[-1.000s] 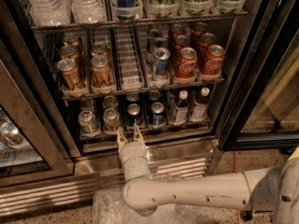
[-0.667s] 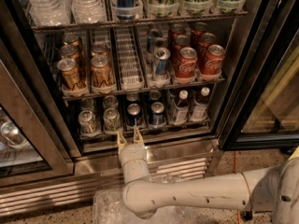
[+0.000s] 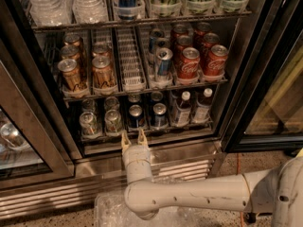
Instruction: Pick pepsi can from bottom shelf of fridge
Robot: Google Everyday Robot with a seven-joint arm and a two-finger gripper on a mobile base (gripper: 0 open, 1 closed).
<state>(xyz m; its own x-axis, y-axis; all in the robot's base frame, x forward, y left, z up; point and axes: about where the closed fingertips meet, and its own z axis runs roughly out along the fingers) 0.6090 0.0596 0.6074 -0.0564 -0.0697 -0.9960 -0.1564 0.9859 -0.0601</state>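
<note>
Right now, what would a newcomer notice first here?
The pale arm at bottom centre, its gripper with jaws open at the front rail of the bottom shelf. Just above it stands a dark-blue pepsi can; red Coca-Cola cans fill the rack above, right.

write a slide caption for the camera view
Open end effector below the front rail of the bottom shelf, lined up with a pepsi can in the fridge.

Claw [image 3: 133, 137] spread, seemingly just short of the bottom shelf [image 3: 189, 126], below the pepsi can [image 3: 136, 117].
</note>
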